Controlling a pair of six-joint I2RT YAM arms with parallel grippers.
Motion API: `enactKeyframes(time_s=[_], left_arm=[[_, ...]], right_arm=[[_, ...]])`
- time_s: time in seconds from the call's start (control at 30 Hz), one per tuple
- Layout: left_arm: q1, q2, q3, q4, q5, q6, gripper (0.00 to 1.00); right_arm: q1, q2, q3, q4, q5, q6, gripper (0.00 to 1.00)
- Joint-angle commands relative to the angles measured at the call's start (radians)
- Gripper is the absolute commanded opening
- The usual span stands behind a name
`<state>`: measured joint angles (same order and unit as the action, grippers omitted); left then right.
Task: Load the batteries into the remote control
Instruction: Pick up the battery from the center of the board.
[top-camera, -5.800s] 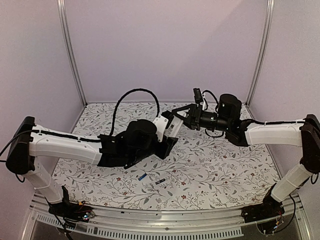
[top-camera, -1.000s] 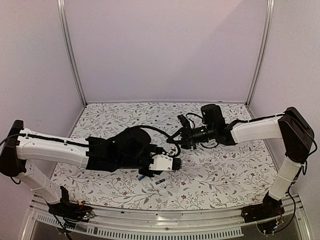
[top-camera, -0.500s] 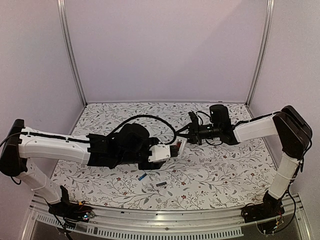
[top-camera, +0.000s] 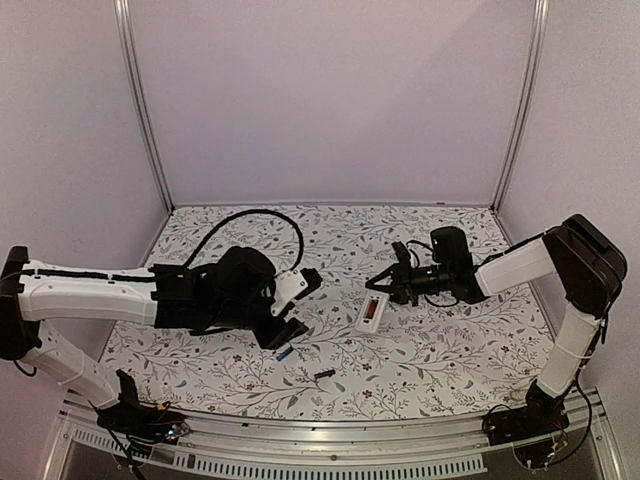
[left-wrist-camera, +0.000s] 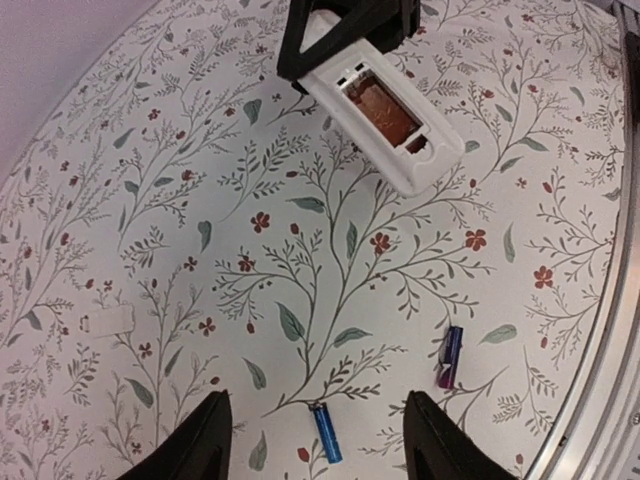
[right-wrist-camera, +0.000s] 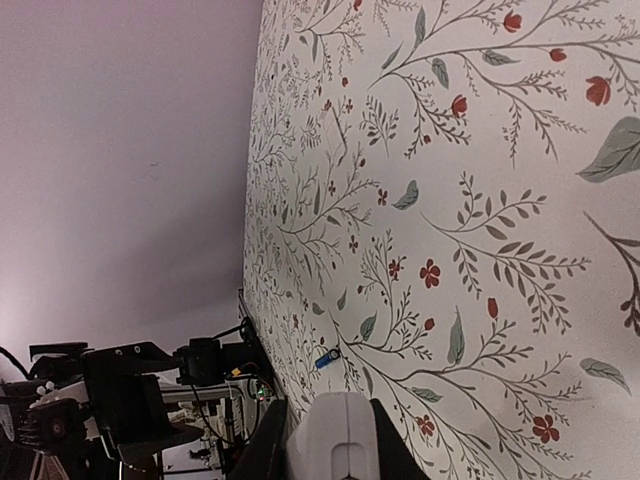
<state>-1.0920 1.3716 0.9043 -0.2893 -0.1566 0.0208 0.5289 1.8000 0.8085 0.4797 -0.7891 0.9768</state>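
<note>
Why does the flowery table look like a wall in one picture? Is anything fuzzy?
Right wrist view: that camera is turned sideways, so the table stands up like a wall; the remote control, close to the lens, looks soft. Left wrist view: crisp, the blue battery and black battery show clearly. Top view: soft even light, no glare.
</note>
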Motion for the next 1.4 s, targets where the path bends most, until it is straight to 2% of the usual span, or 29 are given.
enactKeyframes(time_s=[0.0, 0.37, 0.53, 0.73, 1.03, 1.2, 1.37], left_arm=[[-0.065, 0.044, -0.046, -0.063, 0.125, -0.097, 0.56], [-0.122, 0.323, 0.119, -0.130, 0.110, -0.041, 0.47], [-0.131, 0.395, 0.180, -0.178, 0.086, -0.022, 0.44], [-0.079, 0.325, 0.178, -0.193, 0.037, -0.079, 0.43], [0.038, 0.248, 0.131, -0.375, -0.002, -0.198, 0.42], [0.056, 0.261, 0.107, -0.367, 0.037, -0.214, 0.42], [0.063, 0.328, 0.148, -0.384, 0.054, -0.213, 0.42]], right_arm=[[0.000, -0.045, -0.039, 0.019, -0.009, -0.043, 0.00], [-0.009, -0.104, -0.119, 0.015, -0.016, -0.098, 0.00], [-0.010, -0.139, -0.139, 0.009, -0.018, -0.124, 0.00], [-0.019, -0.156, -0.149, 0.001, -0.018, -0.131, 0.00], [-0.023, -0.148, -0.149, -0.004, -0.029, -0.138, 0.00], [-0.023, -0.146, -0.147, -0.003, -0.032, -0.142, 0.00], [-0.024, -0.139, -0.145, -0.002, -0.036, -0.142, 0.00]])
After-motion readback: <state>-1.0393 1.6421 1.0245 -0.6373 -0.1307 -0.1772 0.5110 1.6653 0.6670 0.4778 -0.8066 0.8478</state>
